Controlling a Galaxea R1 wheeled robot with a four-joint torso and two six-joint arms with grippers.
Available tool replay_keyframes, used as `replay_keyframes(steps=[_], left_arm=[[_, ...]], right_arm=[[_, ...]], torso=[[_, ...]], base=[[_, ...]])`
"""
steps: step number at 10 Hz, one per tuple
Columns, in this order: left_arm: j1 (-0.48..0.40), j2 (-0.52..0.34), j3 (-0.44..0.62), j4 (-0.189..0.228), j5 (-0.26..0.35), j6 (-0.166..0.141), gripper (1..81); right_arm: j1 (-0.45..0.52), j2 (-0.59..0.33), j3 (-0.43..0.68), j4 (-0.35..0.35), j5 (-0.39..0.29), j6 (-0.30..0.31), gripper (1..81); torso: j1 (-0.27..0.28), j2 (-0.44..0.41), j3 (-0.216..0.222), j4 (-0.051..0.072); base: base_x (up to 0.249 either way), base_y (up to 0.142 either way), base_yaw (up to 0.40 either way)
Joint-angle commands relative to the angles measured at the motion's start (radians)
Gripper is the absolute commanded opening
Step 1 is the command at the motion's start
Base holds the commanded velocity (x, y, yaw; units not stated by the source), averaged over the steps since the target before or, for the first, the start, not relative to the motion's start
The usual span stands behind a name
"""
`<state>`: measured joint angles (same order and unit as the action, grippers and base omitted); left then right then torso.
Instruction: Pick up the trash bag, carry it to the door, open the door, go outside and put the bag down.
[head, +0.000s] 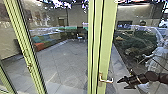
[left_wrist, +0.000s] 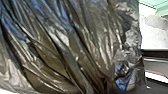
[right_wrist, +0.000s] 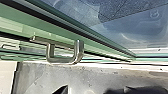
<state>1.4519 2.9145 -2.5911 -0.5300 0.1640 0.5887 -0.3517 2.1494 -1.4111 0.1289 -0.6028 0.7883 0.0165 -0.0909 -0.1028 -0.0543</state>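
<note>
The green-framed glass door (head: 108, 40) stands upright ahead in the head view, with a silver lever handle (head: 109, 80) low on its frame. Just right of that handle is my right gripper (head: 120, 84), open and apart from it. In the right wrist view, the bent metal handle (right_wrist: 62, 60) juts from the green door frame (right_wrist: 105, 50), and the tips of my right gripper (right_wrist: 93, 90) show apart from it. The crinkled, shiny dark trash bag (left_wrist: 75, 47) is close to the camera in the left wrist view, its folds drawn together.
Another green frame post (head: 26, 55) slants at the left. Through the glass are grey paving (head: 62, 60) and a low seat with coloured cushions (head: 42, 42). A person (head: 156, 60) shows faintly in the glass at the right, behind my right arm.
</note>
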Motion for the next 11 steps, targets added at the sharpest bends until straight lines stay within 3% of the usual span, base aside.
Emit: replay_keyframes(steps=[1,5,9,11], left_arm=[[-0.055,0.002,-0.014,-0.015,0.088,-0.001,1.0],[-0.055,0.002,-0.018,-0.018,0.089,-0.001,1.0],[-0.055,0.003,-0.020,-0.019,0.089,-0.001,1.0],[-0.055,0.006,-0.020,-0.015,0.089,-0.001,1.0]], right_arm=[[0.153,0.059,-0.072,0.012,-0.014,0.072,81.1],[0.150,0.141,-0.164,0.011,-0.006,0.210,81.1],[0.151,0.255,-0.264,0.011,-0.025,0.293,81.1],[0.145,0.299,-0.320,0.011,-0.066,0.339,81.1]], torso=[[0.000,0.000,0.000,0.000],[0.000,0.000,0.000,0.000],[0.001,0.000,0.000,0.000],[0.001,0.000,0.000,0.000]], base=[[0.000,0.000,0.000],[0.000,0.000,0.000],[0.000,0.000,0.000],[0.000,0.000,0.000]])
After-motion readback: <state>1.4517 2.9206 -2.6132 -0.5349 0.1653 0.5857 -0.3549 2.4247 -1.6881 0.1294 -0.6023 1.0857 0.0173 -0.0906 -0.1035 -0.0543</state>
